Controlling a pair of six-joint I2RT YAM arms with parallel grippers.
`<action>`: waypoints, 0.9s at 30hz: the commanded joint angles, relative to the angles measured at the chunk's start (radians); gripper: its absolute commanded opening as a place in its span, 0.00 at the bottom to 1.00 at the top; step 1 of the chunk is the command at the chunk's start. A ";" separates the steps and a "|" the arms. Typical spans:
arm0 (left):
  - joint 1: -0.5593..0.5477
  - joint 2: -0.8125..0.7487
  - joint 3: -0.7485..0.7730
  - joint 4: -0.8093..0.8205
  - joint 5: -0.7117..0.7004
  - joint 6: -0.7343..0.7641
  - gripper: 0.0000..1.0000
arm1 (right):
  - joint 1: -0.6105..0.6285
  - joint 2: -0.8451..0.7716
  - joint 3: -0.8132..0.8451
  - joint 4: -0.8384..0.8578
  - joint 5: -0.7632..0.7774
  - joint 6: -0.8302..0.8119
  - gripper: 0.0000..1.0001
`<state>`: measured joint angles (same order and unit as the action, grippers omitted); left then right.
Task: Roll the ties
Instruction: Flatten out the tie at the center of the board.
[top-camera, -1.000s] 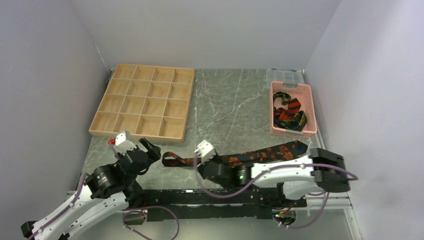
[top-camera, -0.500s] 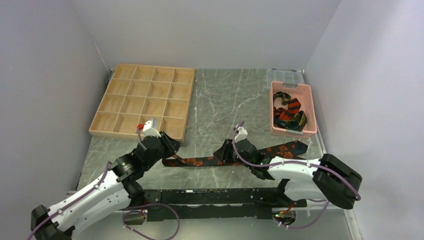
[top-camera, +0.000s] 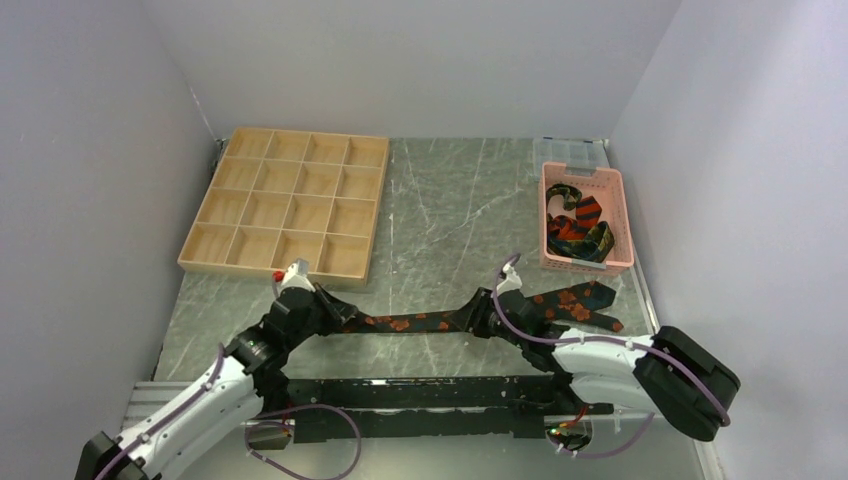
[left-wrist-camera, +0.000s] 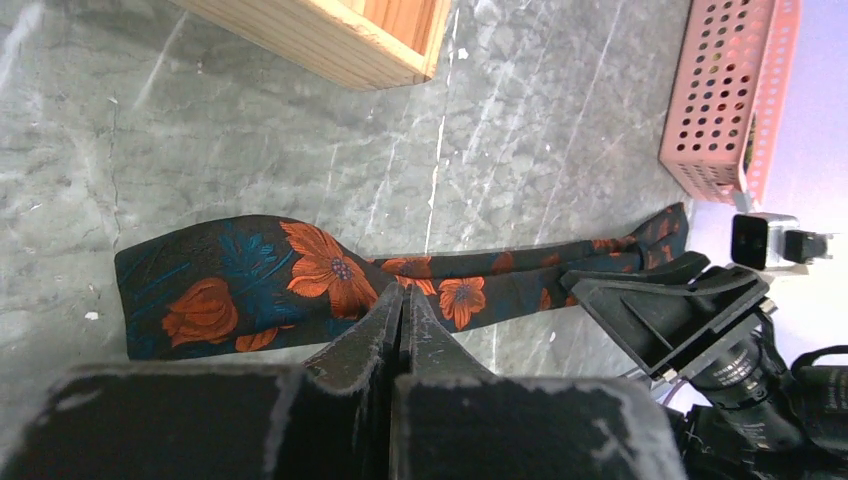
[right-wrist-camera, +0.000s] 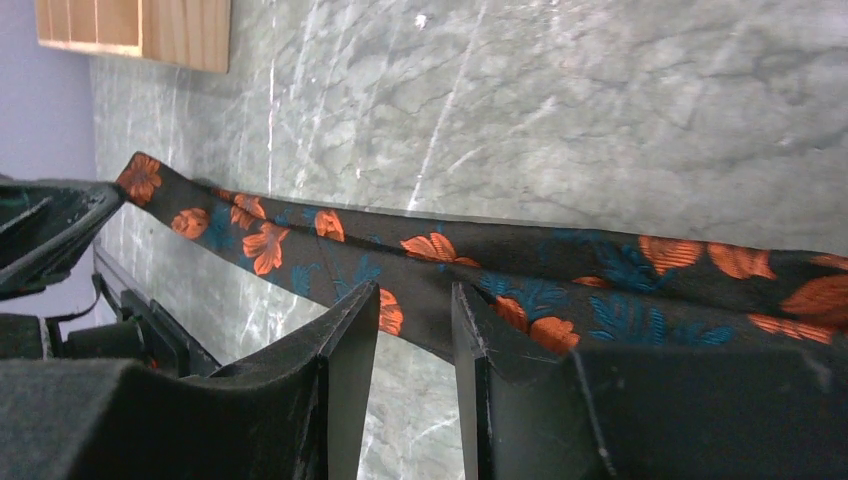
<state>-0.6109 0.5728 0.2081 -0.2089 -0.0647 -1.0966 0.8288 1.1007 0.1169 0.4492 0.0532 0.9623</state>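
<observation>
Both claws are now lowered onto the floral tie (top-camera: 415, 322), stretched between them on the counter (top-camera: 450, 210): left claw (left-wrist-camera: 400, 300) clamped on its folded end, presumably to start rolling; right claw (right-wrist-camera: 412, 295) part-open astride it.

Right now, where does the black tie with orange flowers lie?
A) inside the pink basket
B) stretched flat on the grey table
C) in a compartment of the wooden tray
B: the flowered tie lies stretched out on the table, outside both containers.
</observation>
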 joint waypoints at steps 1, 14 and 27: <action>0.005 -0.089 -0.045 -0.055 -0.037 -0.034 0.03 | -0.026 -0.035 -0.027 -0.017 0.049 0.050 0.38; 0.005 -0.261 -0.045 -0.301 -0.150 -0.033 0.03 | -0.044 -0.087 -0.085 -0.087 0.107 0.101 0.38; 0.005 -0.337 0.085 -0.366 -0.207 -0.010 0.15 | -0.045 -0.217 -0.146 -0.209 0.152 0.115 0.39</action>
<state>-0.6102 0.1238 0.2337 -0.5922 -0.2337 -1.0901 0.7895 0.9325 0.0273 0.3840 0.1452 1.0828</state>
